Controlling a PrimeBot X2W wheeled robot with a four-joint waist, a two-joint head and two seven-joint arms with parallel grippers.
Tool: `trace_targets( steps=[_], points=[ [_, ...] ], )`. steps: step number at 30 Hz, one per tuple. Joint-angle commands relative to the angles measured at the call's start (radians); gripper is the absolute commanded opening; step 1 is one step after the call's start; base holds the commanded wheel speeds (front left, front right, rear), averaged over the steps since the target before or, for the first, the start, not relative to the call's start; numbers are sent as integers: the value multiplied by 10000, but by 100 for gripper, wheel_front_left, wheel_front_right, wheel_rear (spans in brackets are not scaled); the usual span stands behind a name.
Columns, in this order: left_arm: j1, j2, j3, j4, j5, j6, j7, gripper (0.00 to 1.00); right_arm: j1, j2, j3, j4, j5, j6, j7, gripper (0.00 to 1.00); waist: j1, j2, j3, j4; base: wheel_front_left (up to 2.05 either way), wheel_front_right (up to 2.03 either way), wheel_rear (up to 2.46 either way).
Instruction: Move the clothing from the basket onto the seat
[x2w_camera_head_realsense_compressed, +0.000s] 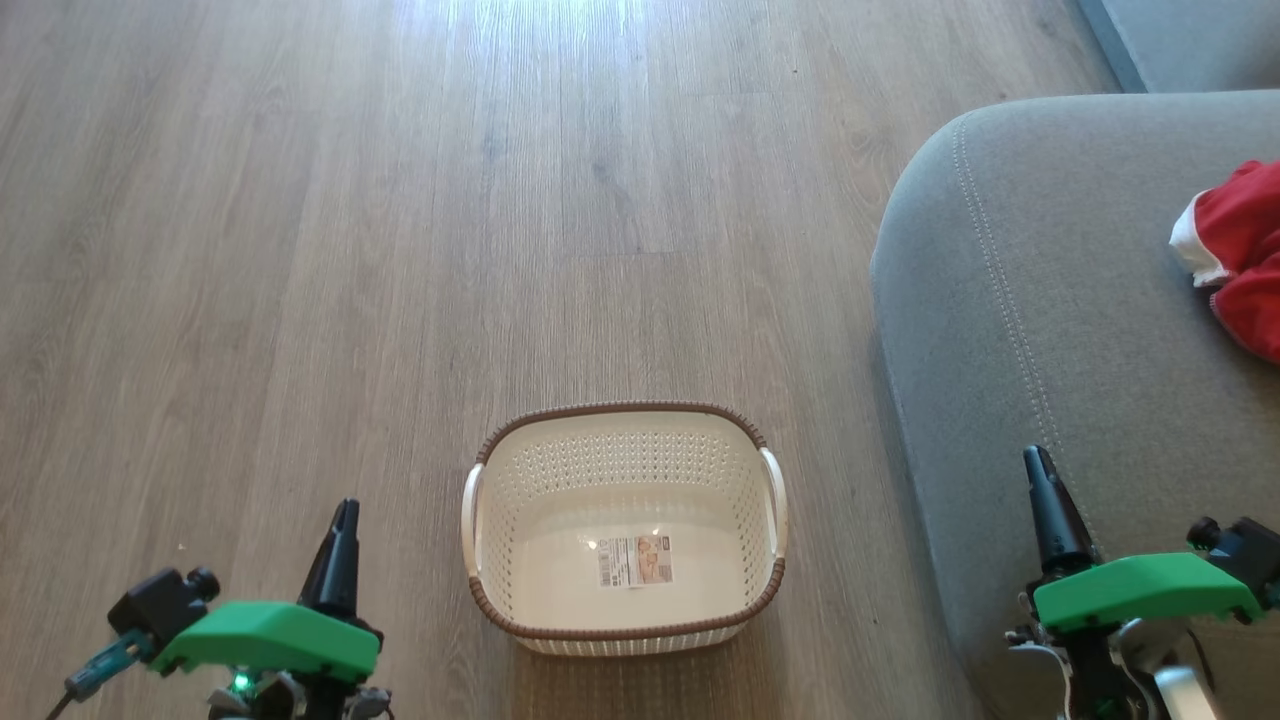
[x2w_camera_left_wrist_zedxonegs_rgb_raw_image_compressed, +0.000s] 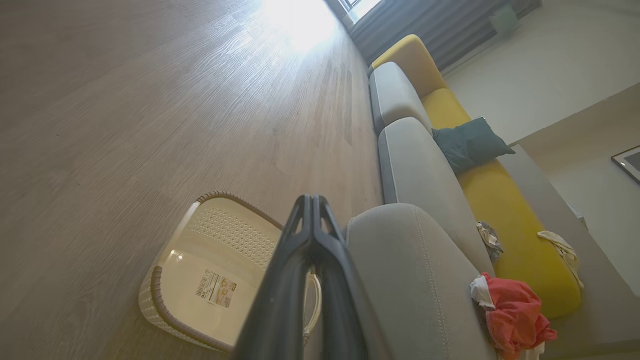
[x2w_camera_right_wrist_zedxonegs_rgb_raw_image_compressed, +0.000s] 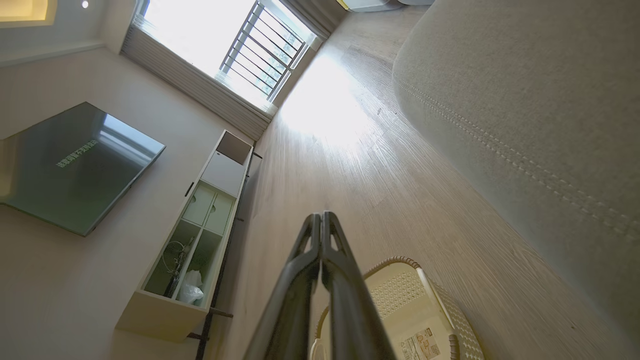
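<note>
Head view shows you clothing (x2w_camera_head_realsense_compressed: 1240, 250) on the seat (x2w_camera_head_realsense_compressed: 1050, 300). Your left gripper (x2w_camera_head_realsense_compressed: 345, 510) and right gripper (x2w_camera_head_realsense_compressed: 1035, 460) are clenched.

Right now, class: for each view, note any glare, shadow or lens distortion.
Head view: glare whitens the wooden floor at the top; the laundry basket throws a faint shadow toward the camera. Left wrist view: floor glare blown out, sofa stretched by the wide lens. Right wrist view: window overexposed.

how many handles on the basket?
2. Left handle on the left side of the basket; right handle on the side facing the seat. None looks hidden.
</note>
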Motion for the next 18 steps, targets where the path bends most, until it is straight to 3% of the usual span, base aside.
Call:
trace_targets(
  steps=[1, 18],
  points=[
    [-583, 82, 297, -271, -325, -117, 65, 0, -489, -47, 27, -280, 322, -1, 85, 0, 0, 0, -2, 1, 0, 0, 0],
    [-765, 81, 636, -179, -2278, -406, 565, 0, -628, -18, -209, -206, 2149, -1, 577, 0, 0, 0, -19, 7, 0, 0, 0]
  ],
)
